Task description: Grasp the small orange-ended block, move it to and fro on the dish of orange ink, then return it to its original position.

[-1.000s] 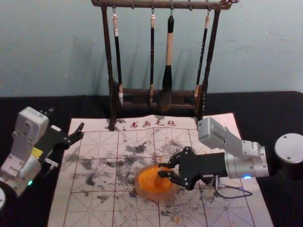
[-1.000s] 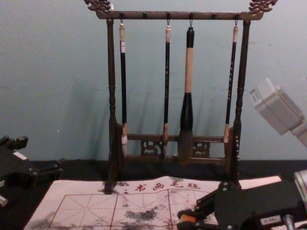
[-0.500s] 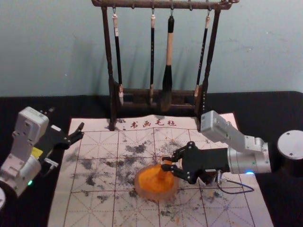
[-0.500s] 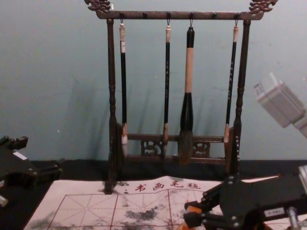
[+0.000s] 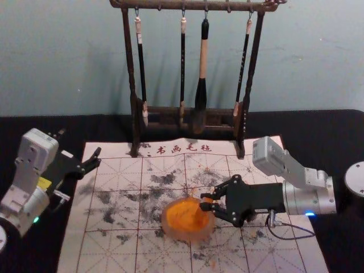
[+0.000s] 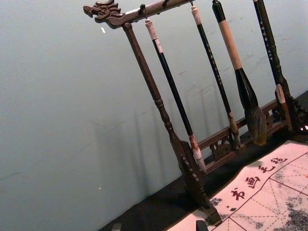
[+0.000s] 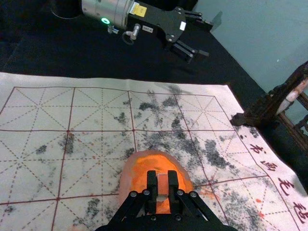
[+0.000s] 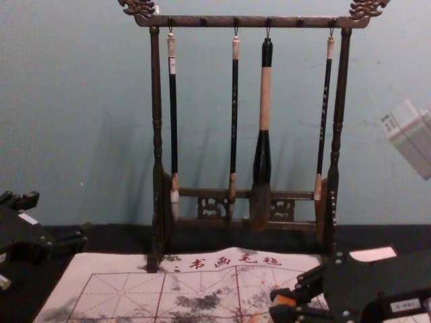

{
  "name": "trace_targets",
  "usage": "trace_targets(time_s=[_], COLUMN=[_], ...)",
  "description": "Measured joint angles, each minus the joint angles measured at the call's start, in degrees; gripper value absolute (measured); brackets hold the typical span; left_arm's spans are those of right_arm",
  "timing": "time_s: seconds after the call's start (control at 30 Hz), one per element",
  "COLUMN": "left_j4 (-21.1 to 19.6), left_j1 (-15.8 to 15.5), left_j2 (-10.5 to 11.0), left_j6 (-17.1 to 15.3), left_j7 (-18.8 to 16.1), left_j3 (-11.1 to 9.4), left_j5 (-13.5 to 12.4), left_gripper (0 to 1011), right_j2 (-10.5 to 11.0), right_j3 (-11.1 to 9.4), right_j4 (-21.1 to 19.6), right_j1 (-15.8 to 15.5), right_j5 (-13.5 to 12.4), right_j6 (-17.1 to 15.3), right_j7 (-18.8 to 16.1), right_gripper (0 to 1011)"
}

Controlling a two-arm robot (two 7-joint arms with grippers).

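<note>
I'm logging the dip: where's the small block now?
In the head view, the small block is in the jaws of the right gripper, at the right part of the dish of orange ink.

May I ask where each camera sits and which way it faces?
Head view: head-mounted, facing forward and down; dish, left gripper, right gripper show.
Left wrist view: wrist-mounted, facing the rack; left fingertips show.
Right wrist view: wrist-mounted, facing block and dish; both grippers show.
Chest view: chest-mounted, facing forward across the mat; both grippers show.
Head and chest views share the rack.
</note>
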State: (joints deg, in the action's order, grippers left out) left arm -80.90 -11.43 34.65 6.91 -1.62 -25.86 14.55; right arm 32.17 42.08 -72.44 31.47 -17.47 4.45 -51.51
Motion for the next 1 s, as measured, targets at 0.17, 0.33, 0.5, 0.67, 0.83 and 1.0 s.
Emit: trace_targets(time_s=[0.17, 0.33, 0.5, 0.67, 0.83, 1.0], left_j4=[0.0, 0.0, 0.0, 0.0, 0.0, 0.0], left_j1=[0.0, 0.0, 0.0, 0.0, 0.0, 0.0], left_j2=[0.0, 0.0, 0.0, 0.0, 0.0, 0.0], left_j6=[0.0, 0.0, 0.0, 0.0, 0.0, 0.0], left_j7=[0.0, 0.0, 0.0, 0.0, 0.0, 0.0], left_j3=[0.0, 0.0, 0.0, 0.0, 0.0, 0.0], left_j5=[0.0, 0.0, 0.0, 0.0, 0.0, 0.0], left_gripper=[1001, 1001, 1001, 1001, 1001, 1001], right_j2=[0.0, -0.59, -1.53, -2.46, -3.57, -4.44], right_j3=[0.34, 1.0, 1.43, 1.74, 1.96, 2.04], right_j4=[-0.49, -0.36, 0.38, 1.41, 2.83, 3.83], right_j1=[-0.23, -0.07, 0.3, 0.85, 1.62, 2.24], right_j5=[-0.2, -0.18, 0.11, 0.42, 1.02, 1.45], right_j6=[0.04, 0.07, 0.21, 0.24, 0.21, -0.16], right_j7=[-0.41, -0.64, -0.33, 0.0, 0.58, 1.23], right_gripper=[111, 111, 111, 111, 111, 111])
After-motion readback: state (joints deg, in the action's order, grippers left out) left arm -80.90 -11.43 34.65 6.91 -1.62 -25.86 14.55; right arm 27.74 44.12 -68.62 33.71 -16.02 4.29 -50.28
